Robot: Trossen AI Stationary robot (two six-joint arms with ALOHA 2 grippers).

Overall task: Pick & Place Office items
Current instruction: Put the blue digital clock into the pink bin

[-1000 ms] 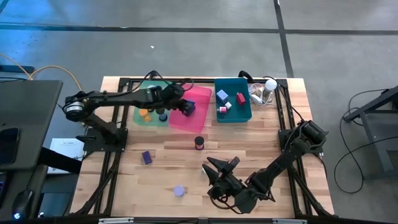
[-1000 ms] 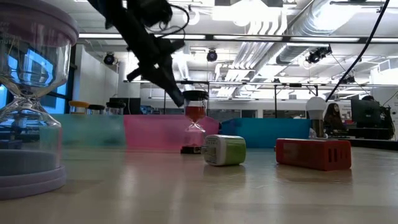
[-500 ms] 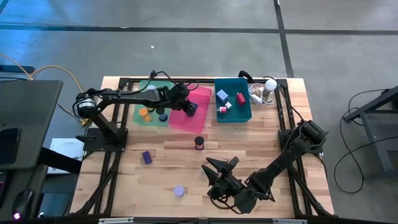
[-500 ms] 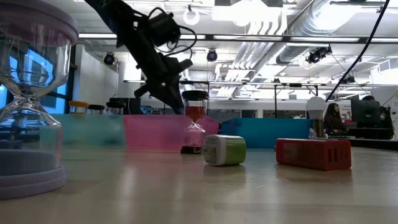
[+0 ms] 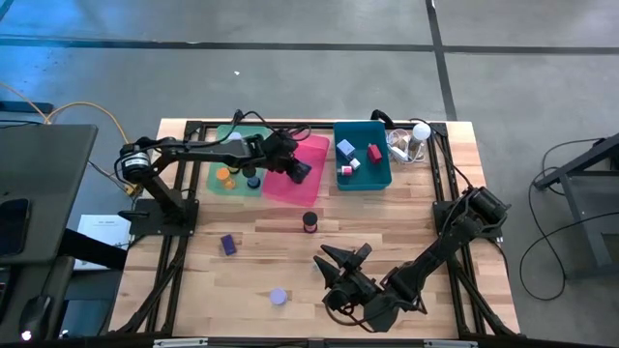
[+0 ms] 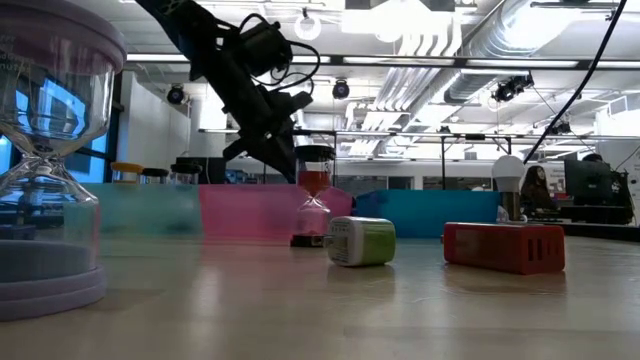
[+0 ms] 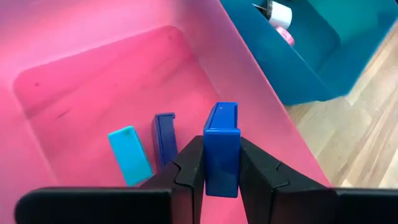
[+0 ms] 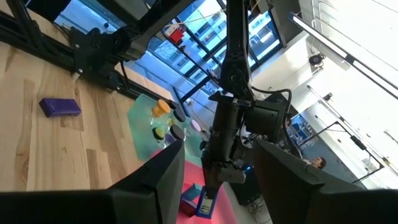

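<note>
Left end effector point(image 7: 221, 163) shifted farther over pink bin point(image 7: 93, 74), clamped on blue block point(image 7: 221, 149) (two blocks below); right end effector point(image 8: 214, 180) apart.

no text, label, brand or number seems readable on anything in view.

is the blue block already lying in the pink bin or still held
Still held. The left gripper clamps the blue block upright above the pink bin.
</note>
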